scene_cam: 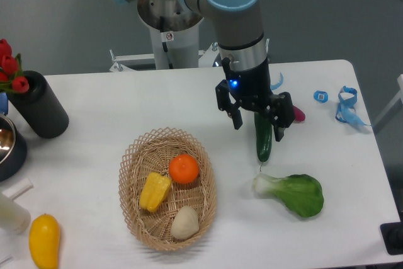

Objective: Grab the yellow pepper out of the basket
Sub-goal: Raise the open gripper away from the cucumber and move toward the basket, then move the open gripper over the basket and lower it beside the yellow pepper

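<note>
Wicker rim of the basket (129, 155) rings the yellow pepper (154, 191), which lies at its left-centre beside an orange (184, 169), with bare white table (113, 108) all round. Right of it, the arm points down at a slant; its gripper (258, 125) hangs spread wide and empty above a cucumber (263, 140).

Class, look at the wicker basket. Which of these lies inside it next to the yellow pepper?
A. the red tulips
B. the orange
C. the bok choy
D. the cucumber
B: the orange sits in the basket just right of the yellow pepper, while the cucumber and bok choy lie on the table and the tulips stand at the far left edge.
</note>
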Controlling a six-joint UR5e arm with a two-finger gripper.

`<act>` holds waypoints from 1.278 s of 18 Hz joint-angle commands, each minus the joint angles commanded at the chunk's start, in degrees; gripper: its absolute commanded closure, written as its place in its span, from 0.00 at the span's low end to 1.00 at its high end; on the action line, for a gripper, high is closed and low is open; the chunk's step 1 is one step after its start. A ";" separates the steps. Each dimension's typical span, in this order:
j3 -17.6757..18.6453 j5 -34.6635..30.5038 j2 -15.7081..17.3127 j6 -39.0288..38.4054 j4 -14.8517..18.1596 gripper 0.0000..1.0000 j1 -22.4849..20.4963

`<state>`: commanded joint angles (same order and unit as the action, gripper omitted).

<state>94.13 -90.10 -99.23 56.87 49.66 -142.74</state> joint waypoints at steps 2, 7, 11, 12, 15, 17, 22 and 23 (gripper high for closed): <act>0.00 1.06 0.00 -1.22 0.00 0.00 0.09; -0.61 1.24 -2.10 -9.48 -0.09 0.00 2.02; -0.70 1.15 -3.24 -15.10 -0.09 0.00 3.07; -0.88 1.15 -3.69 -16.77 -0.61 0.00 3.77; -0.79 3.16 -4.83 -19.25 -1.49 0.00 5.36; 0.26 3.88 -4.83 -19.51 -1.41 0.00 5.54; 2.46 3.70 -6.32 -23.38 -1.49 0.00 9.14; 2.46 3.61 -7.02 -23.21 -1.41 0.00 9.66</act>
<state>96.59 -86.48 -106.25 33.66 48.25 -133.07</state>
